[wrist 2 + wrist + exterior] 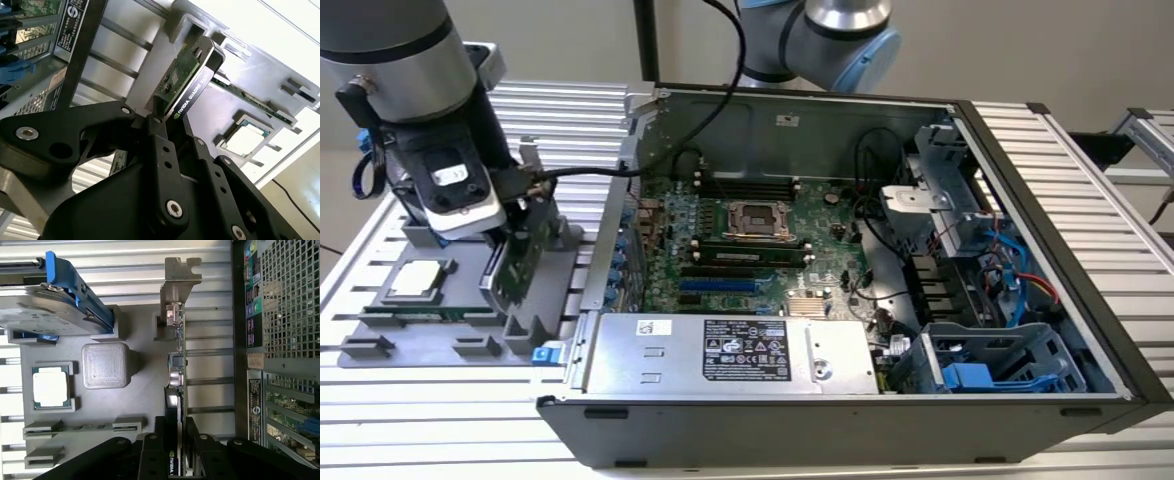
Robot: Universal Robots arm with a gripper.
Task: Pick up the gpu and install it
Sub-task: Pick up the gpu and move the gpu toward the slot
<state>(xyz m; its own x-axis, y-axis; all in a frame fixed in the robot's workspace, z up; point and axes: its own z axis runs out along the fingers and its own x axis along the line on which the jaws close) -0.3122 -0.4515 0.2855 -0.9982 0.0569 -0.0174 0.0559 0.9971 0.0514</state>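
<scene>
- The gpu [178, 360] is seen held upright just above the grey holder tray [145, 395], which lies just beside the open computer case [854, 425], on the exterior view's left
- The gripper [177, 442] is clenched on the card near the middle of its length, with one finger laid on the black cooler face and the other on the green board face
- The step in hand is judged to be the lift away from the tray
- The card is best drawn straight along its own plane, so that nothing is knocked against the slot walls
- The hard drive [45, 310] and the processor chip [50, 387] nearby are to be left undisturbed
</scene>
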